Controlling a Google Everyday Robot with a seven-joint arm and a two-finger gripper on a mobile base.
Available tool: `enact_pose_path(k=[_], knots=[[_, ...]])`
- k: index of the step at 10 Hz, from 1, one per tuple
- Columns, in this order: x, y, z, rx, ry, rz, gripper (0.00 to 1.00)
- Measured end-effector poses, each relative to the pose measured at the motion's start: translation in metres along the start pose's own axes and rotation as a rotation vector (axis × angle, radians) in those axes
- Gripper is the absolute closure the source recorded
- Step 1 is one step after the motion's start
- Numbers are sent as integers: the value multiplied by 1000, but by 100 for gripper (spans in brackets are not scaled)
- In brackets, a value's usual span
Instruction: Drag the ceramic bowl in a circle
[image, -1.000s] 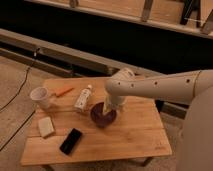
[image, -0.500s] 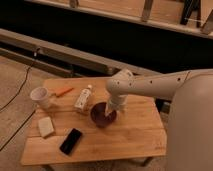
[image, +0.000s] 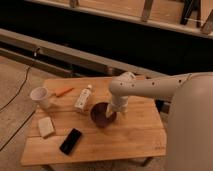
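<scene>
The white cup (image: 40, 96) stands well to the left of the bowl (image: 100, 116), at the left edge of the wooden table (image: 135, 135). The pale sponge (image: 46, 126) lies left of the bowl and nearer the front. The orange marker (image: 63, 91), if that is what it is, lies left of the bowl and further back. The black phone (image: 71, 141) lies near the bowl, to its front-left. The bottle (image: 83, 98) lies on its side just beside the bowl's back-left rim.

The bowl, dark maroon and upright, sits near the middle of the table. The gripper (image: 114, 111) is down at the bowl's right rim. It stands part open and does not have hold of the rim. The 1 arm (image: 150, 87) reaches in from the bowl's right.

The step in hand looks like taking contact at the rim, with the circle not yet traced. The next move likely calls for steady contact and a slow, tight loop, since the bottle and phone leave little room on the bowl's left.
</scene>
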Motion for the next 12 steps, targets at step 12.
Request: enact_pose_path(k=[12], knots=[[-16,12,30,-7,80,23,52]])
